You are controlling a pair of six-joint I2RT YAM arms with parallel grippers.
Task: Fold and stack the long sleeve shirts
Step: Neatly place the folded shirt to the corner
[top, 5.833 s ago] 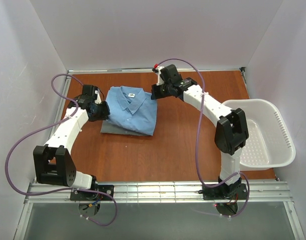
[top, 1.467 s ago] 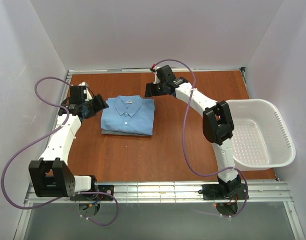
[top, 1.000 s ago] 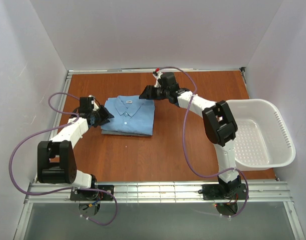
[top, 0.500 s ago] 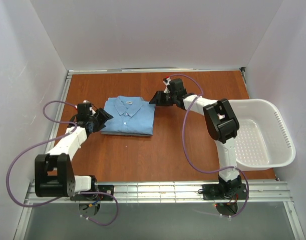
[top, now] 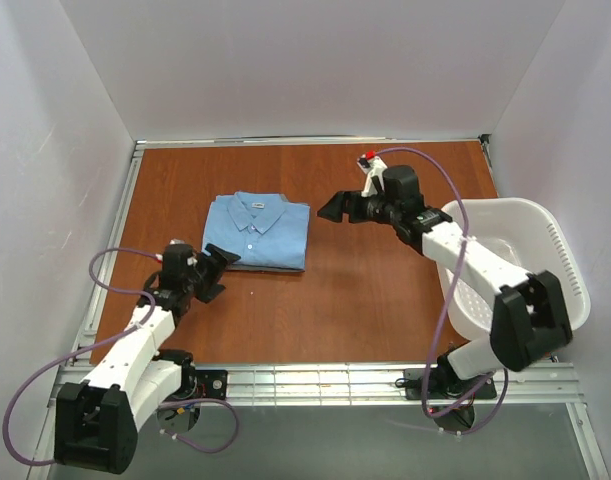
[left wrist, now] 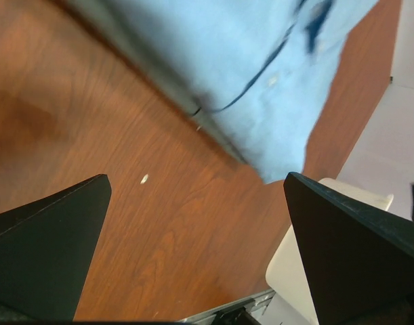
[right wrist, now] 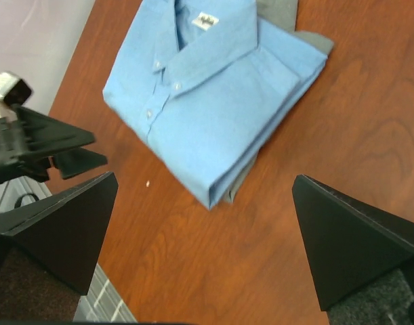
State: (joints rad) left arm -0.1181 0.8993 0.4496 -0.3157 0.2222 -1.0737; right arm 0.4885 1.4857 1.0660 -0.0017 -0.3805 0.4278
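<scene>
Wooden table (top: 365, 290) | blue shirt (top: 257, 232) atop grey-green shirt (right wrist: 280, 13) | collar (top: 253, 203) toward far edge

a brown wood-grain table (top: 345, 290) sits inside plain white walls (top: 315, 70). a white plastic laundry basket (top: 570, 262) stands at the table's right edge, its perforated bottom showing and its outer side hanging past that edge. a tiny white speck (right wrist: 148, 183) lies on the bare wood left of centre. a metal rail (top: 315, 380) runs along the near edge.
</scene>
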